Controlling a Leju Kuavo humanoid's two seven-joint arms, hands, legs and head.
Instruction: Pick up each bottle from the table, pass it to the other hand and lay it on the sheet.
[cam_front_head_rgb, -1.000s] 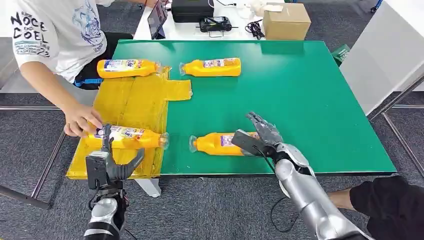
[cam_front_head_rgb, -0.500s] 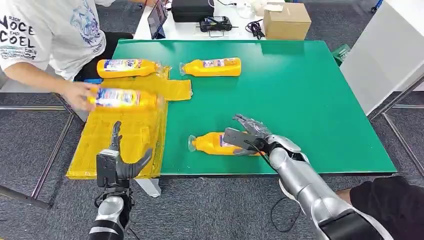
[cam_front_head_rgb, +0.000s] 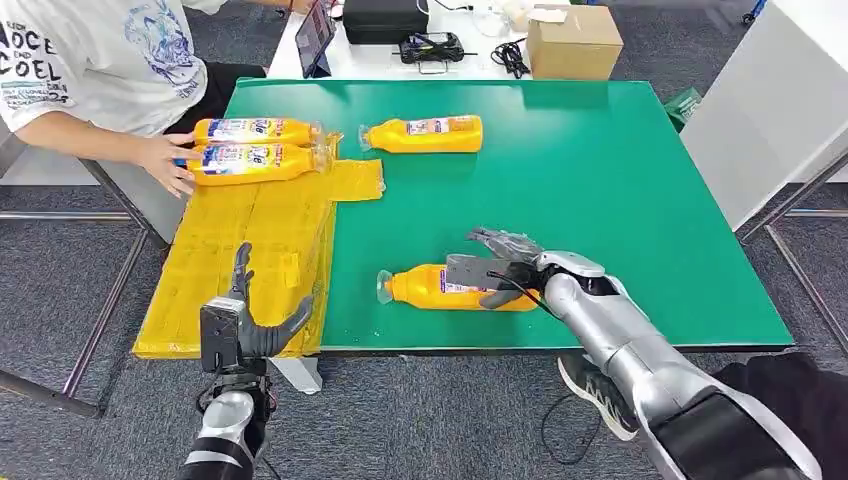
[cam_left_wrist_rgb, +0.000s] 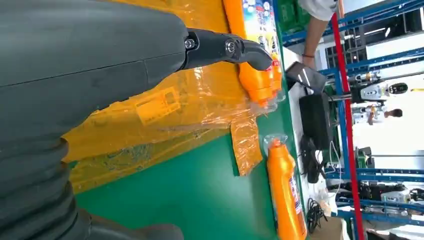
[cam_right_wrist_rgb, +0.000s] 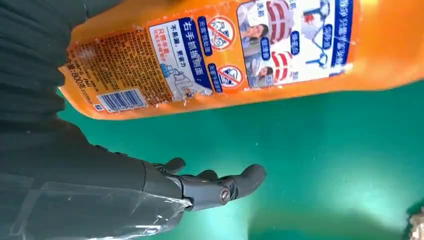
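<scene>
Right hand (cam_front_head_rgb: 500, 268) has settled over the near-edge detergent bottle (cam_front_head_rgb: 440, 288) — fingers spread, not yet clenched; left hand (cam_front_head_rgb: 245, 325) released, waiting for handover.

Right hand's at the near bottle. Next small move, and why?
Probably close the right hand around the near bottle and lift. The hand sits over the bottle's base end, and in the right wrist view its fingers lie spread above the green table, gripping nothing. The left hand waits open near the yellow sheet.
</scene>
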